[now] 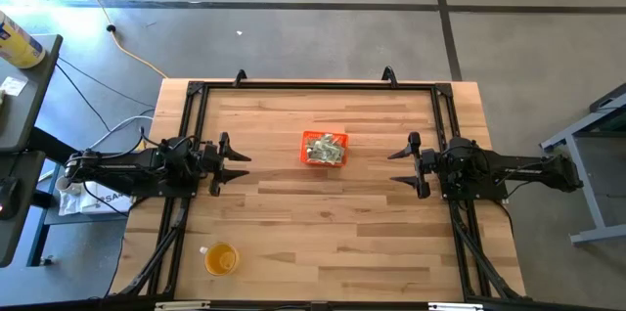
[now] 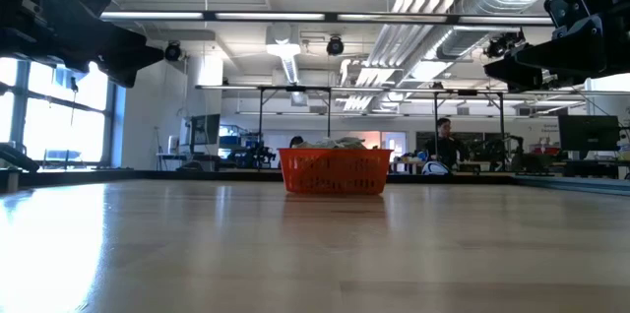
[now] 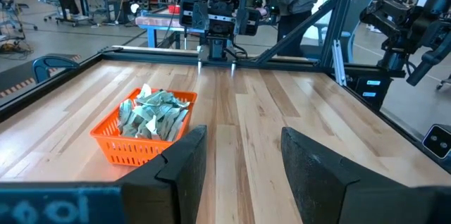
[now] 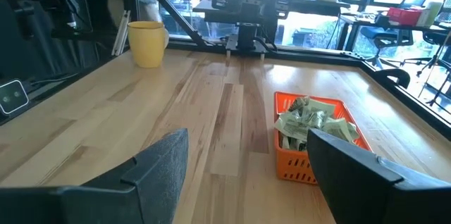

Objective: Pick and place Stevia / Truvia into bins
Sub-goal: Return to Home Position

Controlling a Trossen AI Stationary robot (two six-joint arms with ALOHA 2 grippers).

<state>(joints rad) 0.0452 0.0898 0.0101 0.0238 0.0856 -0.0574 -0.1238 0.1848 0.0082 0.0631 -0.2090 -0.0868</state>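
Tabletop [image 1: 323, 223] of pale wood planks, orange bin [image 2: 335, 173] mid-surface, concrete floor [image 1: 293, 37] around.

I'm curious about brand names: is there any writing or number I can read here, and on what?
"SA", seemingly, then hidden: white bag, far left in the high view.
Sachets in the orange bin: print too small to read.
Yellow can: label blurred.
Teal strip in the left wrist view: marks blurred.
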